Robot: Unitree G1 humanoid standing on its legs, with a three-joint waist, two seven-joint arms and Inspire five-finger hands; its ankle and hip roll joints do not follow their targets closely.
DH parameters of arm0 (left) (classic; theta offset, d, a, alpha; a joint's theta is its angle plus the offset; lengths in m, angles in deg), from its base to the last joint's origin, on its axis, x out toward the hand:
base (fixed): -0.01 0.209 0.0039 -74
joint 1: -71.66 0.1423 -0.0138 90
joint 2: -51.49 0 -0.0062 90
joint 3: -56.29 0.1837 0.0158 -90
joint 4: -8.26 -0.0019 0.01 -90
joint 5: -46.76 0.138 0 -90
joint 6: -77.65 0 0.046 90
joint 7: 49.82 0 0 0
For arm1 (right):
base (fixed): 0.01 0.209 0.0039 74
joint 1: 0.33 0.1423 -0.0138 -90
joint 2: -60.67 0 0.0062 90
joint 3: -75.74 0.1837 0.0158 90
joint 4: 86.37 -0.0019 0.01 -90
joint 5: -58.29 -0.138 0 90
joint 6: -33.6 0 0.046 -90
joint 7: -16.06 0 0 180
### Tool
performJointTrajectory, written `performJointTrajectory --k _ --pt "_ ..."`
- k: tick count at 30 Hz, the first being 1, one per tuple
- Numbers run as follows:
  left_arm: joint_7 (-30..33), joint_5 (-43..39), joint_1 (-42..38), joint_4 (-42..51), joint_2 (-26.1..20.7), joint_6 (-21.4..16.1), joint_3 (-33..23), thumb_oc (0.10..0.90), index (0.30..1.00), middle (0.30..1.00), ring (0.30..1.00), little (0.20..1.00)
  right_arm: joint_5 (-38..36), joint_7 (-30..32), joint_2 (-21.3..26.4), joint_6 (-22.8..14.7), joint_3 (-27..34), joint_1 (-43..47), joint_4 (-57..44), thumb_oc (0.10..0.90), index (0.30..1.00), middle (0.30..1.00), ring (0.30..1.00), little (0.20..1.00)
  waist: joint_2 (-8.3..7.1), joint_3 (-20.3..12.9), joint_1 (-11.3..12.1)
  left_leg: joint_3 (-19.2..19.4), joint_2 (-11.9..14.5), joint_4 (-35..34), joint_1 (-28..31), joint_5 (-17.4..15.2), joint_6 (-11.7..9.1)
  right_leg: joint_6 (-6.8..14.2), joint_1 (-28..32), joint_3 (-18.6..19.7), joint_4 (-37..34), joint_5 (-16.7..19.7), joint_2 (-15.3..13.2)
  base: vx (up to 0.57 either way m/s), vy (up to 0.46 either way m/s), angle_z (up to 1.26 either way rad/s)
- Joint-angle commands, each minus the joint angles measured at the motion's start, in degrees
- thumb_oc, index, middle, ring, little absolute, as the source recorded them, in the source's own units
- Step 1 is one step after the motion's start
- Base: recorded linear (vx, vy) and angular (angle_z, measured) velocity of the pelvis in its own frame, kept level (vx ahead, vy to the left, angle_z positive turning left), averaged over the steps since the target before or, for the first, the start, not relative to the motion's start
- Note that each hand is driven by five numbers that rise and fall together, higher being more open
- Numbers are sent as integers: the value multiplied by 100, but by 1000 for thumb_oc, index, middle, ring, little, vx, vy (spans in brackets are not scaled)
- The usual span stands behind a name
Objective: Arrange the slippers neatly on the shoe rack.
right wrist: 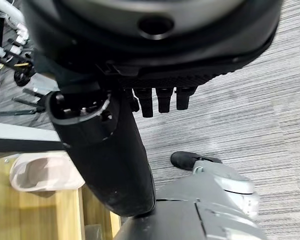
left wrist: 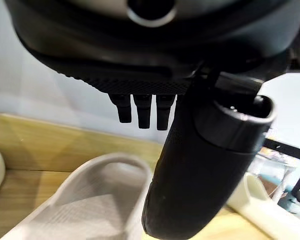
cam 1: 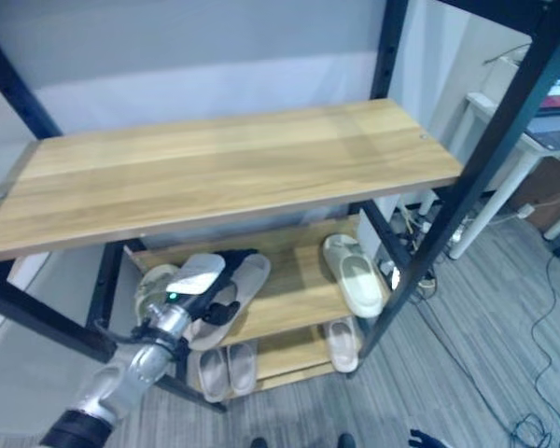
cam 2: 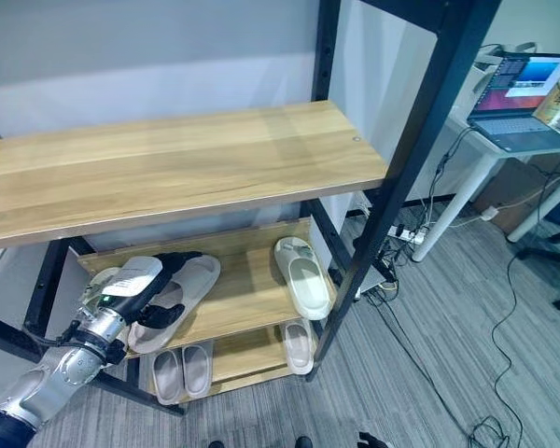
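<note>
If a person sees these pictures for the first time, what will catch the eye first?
First comes the shoe rack with its broad, bare wooden top shelf. On the middle shelf the left hand reaches over a beige slipper at the left, fingers straight, while a white slipper lies at the right end. On the bottom shelf lie a pair of slippers at the left and a single slipper at the right.

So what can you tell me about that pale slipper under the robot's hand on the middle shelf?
The pale beige foam slipper is a slide with a broad strap and open toe. It lies sole down and skewed on the wooden middle shelf. The dark left hand hovers over it, fingers straight. A cream slipper lies apart.
</note>
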Motion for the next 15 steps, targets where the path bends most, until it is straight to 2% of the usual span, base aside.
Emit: performJointTrajectory --k 1,4,6,7,8,15 --pt "642 172 -1186 -75 -310 -44 -356 800 900 900 900 900 109 29 242 -137 -72 43 -227 800 900 900 900 900 21 126 -84 249 -80 -13 106 -494 -129 431 284 -141 39 -488 -24 13 23 -9" --pt "660 198 -1323 -183 -313 -6 -274 800 900 900 900 900 100 42 236 -131 -71 74 -182 800 900 900 900 900 24 148 -105 265 -93 -13 76 -499 -119 445 248 -124 39 -479 -42 5 21 -6" --pt "654 183 -1373 -219 -279 3 -229 711 766 766 766 766 94 50 230 -126 -76 82 -188 800 900 900 900 900 22 161 -123 273 -98 -13 60 -504 -115 446 225 -115 39 -471 -49 5 13 -6" --pt "632 152 -1443 -260 -240 8 -170 477 415 415 415 415 80 59 227 -122 -75 90 -196 800 900 900 900 900 20 163 -146 281 -103 -13 47 -511 -110 447 205 -99 39 -457 -59 6 17 -6" --pt "614 135 -1485 -267 -216 7 -131 400 300 300 300 300 73 54 225 -122 -75 90 -210 800 900 900 900 900 24 166 -156 286 -108 -13 40 -514 -108 448 191 -88 39 -455 -63 6 17 -6" --pt "544 -44 -1569 -201 108 -38 32 400 300 300 300 300 34 99 176 -114 -79 125 -192 800 900 900 900 900 36 158 -198 301 -133 -13 56 -542 -90 444 192 -67 39 -463 -84 2 5 -2"
